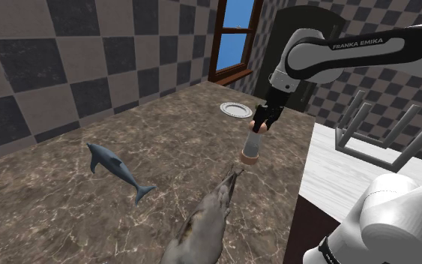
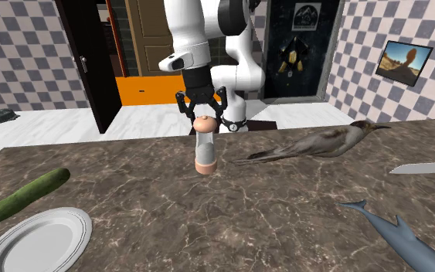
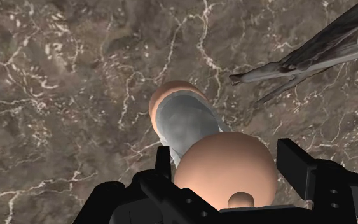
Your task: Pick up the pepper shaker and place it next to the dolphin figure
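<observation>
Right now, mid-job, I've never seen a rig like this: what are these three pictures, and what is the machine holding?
It is a white robot arm with black fingers. One camera looks over its shoulder, one faces it across the counter, and one sits on its hand. The fingers clasp the rounded top of the pepper shaker. On the marbled counter lie a blue-grey dolphin figure, a grey bird figure, a plate, a cucumber and a knife.
</observation>
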`<action>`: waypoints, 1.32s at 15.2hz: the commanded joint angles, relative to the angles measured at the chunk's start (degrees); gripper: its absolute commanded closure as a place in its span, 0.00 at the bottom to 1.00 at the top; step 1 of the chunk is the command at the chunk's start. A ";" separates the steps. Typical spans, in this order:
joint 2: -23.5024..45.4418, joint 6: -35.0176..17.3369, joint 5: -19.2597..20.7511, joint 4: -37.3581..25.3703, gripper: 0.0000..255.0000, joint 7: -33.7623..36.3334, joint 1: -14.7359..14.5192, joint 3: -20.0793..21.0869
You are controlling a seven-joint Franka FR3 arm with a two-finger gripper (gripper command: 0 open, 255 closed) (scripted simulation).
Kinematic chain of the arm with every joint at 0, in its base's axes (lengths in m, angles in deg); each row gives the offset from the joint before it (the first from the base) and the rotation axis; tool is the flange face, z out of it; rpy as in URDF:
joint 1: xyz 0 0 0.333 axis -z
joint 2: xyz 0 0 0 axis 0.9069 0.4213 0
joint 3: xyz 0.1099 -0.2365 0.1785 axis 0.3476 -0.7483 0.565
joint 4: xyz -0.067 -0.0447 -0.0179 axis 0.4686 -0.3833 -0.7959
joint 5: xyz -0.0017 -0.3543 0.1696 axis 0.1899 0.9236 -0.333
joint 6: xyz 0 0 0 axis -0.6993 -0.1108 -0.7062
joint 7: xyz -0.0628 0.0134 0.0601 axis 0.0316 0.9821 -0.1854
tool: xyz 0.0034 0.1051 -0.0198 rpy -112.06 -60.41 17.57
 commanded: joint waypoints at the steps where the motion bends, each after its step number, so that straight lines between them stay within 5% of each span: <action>1: 0.02 0.00 0.02 0.03 1.00 0.00 0.01 -0.01; 20: -1.32 11.67 0.17 -10.44 1.00 1.78 -0.14 0.83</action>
